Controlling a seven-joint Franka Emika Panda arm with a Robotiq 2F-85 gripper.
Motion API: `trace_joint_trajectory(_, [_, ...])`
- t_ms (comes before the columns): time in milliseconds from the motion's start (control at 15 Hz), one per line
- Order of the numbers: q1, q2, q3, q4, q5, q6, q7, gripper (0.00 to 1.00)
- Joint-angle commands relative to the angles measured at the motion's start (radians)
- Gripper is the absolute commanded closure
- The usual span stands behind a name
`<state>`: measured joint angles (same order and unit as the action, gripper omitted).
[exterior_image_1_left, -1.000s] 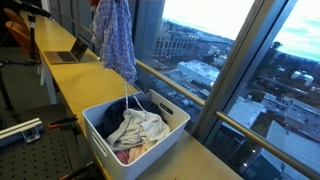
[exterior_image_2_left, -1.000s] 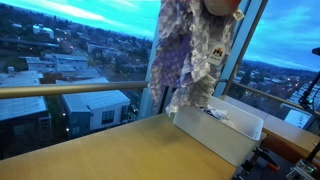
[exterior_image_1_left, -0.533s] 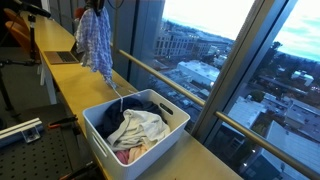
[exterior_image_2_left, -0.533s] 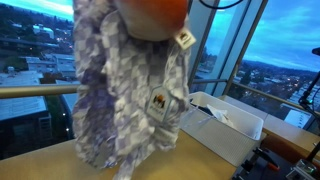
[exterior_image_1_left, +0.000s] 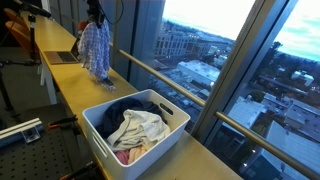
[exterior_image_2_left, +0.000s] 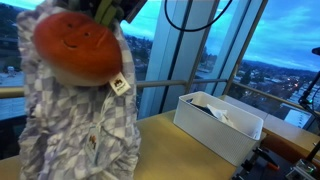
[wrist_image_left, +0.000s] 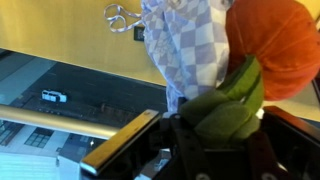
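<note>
High above the wooden counter (exterior_image_1_left: 65, 80), I am holding the checkered garment (exterior_image_1_left: 95, 50) by the pumpkin plush's green leaves, pinched in the closed gripper (exterior_image_1_left: 96, 13), so it is hanging full length, well apart from the white laundry bin (exterior_image_1_left: 100, 140), the orange pumpkin plush (exterior_image_2_left: 75, 48) facing outward.

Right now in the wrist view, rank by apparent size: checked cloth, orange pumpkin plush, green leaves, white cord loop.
1. Checked cloth and orange pumpkin plush: about alike, and the frame cuts both off, so I won't rank them.
2. Green leaves.
3. White cord loop, clearly the smallest.
</note>
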<state>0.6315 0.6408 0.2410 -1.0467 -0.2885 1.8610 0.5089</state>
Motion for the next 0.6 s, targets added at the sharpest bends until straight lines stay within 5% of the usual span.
trace_joint_trajectory(0, [-0.083,-0.125,-0.028,-0.154,0.022,0.004,0.031,0.96])
trace_joint_trajectory(533, [-0.279,-0.278,-0.029,-0.594,0.095,0.118,0.039,0.96])
